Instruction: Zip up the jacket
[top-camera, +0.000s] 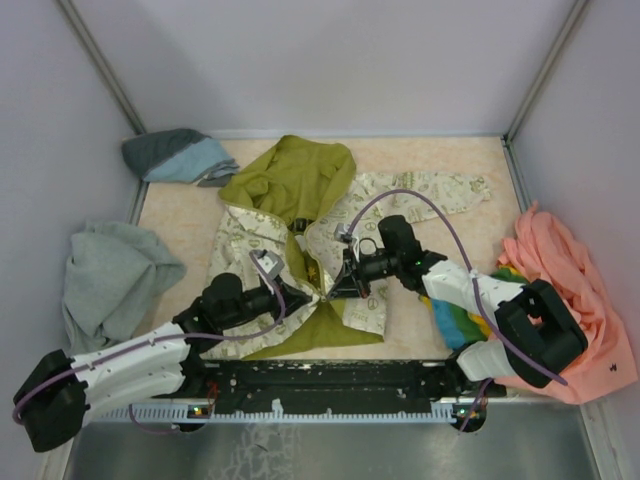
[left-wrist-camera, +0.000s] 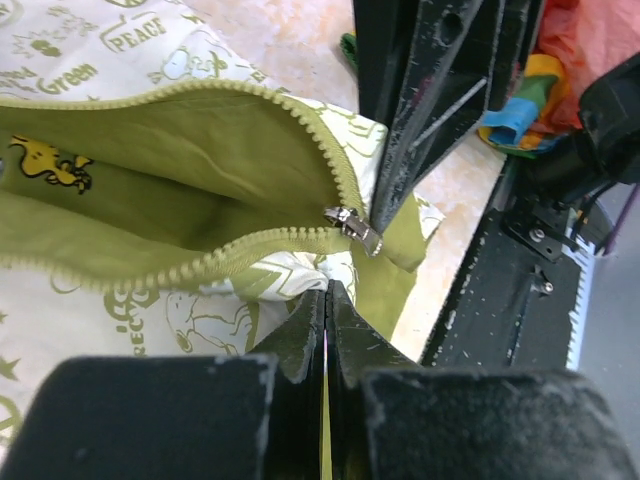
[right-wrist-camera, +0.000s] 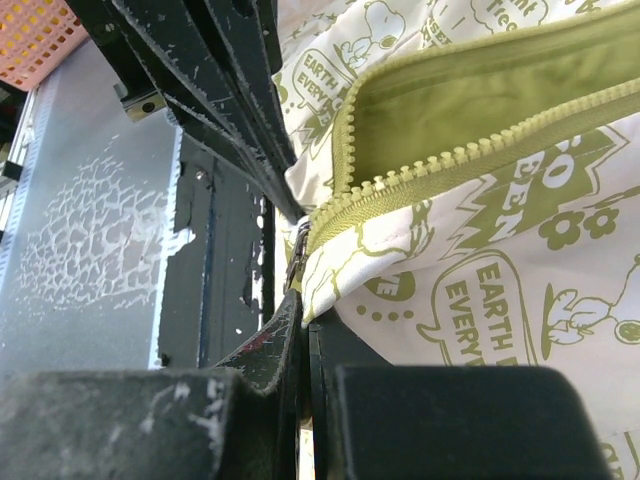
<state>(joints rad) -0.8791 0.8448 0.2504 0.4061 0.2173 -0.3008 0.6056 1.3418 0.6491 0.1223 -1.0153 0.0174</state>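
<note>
Grip first: the left gripper (left-wrist-camera: 326, 300) is pressed shut on a fold of the jacket (top-camera: 245, 240) at its hem, just below the zipper slider (left-wrist-camera: 350, 224). The right gripper (right-wrist-camera: 303, 320) is likewise closed on cloth at the foot of the zipper, beside the slider; whether the pull tab itself sits between its pads cannot be told. From there the two rows of zipper teeth (left-wrist-camera: 200, 262) run apart, showing green lining, so the front is open nearly its whole length. The jacket lies spread on the table (top-camera: 175, 215) between the arms, its hood (top-camera: 290, 175) at the far end. It looks light, limp and thin, likely to bunch and slide rather than resist, so the hem wants pinning taut while the small metal pull is taken by its tab. The teeth should be held straight ahead of the slider to avoid snagging lining.
</note>
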